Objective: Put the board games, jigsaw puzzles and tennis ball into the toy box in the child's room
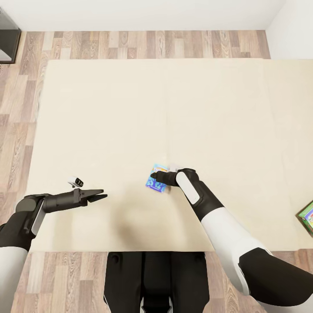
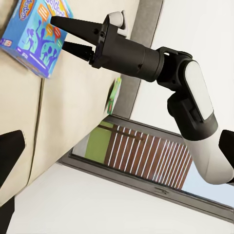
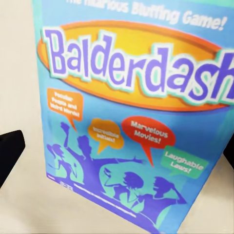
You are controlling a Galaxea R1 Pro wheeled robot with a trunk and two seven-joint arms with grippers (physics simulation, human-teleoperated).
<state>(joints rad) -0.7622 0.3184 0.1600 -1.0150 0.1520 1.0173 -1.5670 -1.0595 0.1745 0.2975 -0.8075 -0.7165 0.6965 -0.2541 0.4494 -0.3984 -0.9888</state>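
A blue Balderdash board game [image 1: 155, 179] is held up off the cream bed [image 1: 174, 108], a little right of centre near the front edge. My right gripper [image 1: 154, 176] holds it, with its fingers [image 2: 73, 25] spread beside the box [image 2: 34, 39]. In the right wrist view the box lid [image 3: 131, 112] is very close, with a dark finger [image 3: 9, 151] at the picture's edge. My left gripper [image 1: 99, 195] is open and empty, low over the bed to the left of the game. A second, green board game [image 1: 307, 215] lies at the bed's right edge.
Wooden floor [image 1: 130, 43] surrounds the bed, with a white wall beyond it. A dark piece of furniture [image 1: 6, 37] stands at the far left corner. The robot's dark base [image 1: 156, 282] stands against the bed's front edge.
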